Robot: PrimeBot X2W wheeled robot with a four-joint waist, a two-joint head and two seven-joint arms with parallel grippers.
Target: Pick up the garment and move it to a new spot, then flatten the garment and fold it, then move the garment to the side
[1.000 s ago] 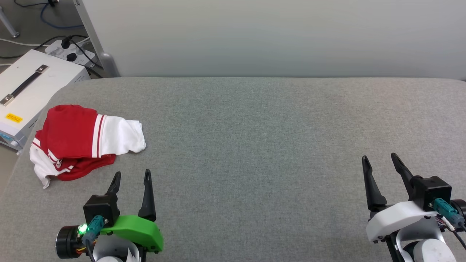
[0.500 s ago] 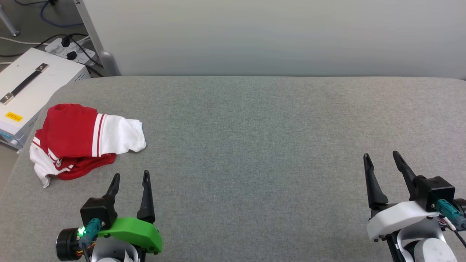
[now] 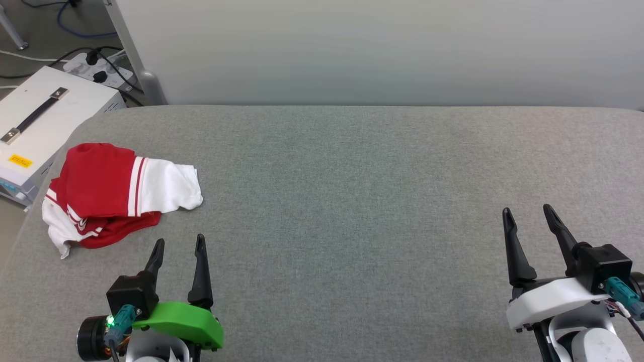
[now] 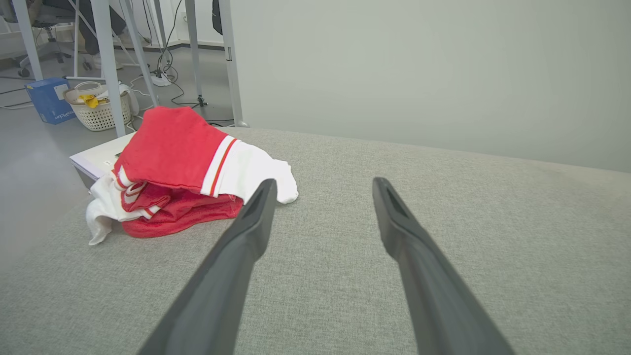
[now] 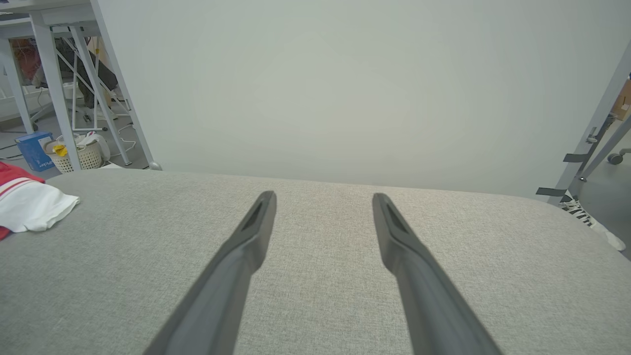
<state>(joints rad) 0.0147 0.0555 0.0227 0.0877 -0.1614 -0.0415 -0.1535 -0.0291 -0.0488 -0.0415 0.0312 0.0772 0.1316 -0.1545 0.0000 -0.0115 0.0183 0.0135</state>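
Observation:
The garment (image 3: 108, 193), a red shirt with white sleeves and red-white striped trim, lies bunched in a heap near the left edge of the grey padded table (image 3: 352, 191). In the left wrist view the garment (image 4: 172, 162) sits ahead and to the left of the fingers. My left gripper (image 3: 180, 241) hovers just in front of the heap, a little to its right, open and holding nothing. Far to the right, near the front edge, my right gripper (image 3: 527, 212) is open and holds nothing. In the right wrist view a white sleeve of the garment (image 5: 32, 209) shows at the left edge.
A white case (image 3: 35, 125) with a black handle stands off the table's left edge, beside a power strip and cables (image 3: 98, 68). A pale wall panel (image 3: 377, 50) rises behind the table. A woven basket (image 4: 98, 106) and metal table legs stand on the floor beyond.
The left gripper has stayed in place and the right gripper has risen very slightly. The garment has not moved.

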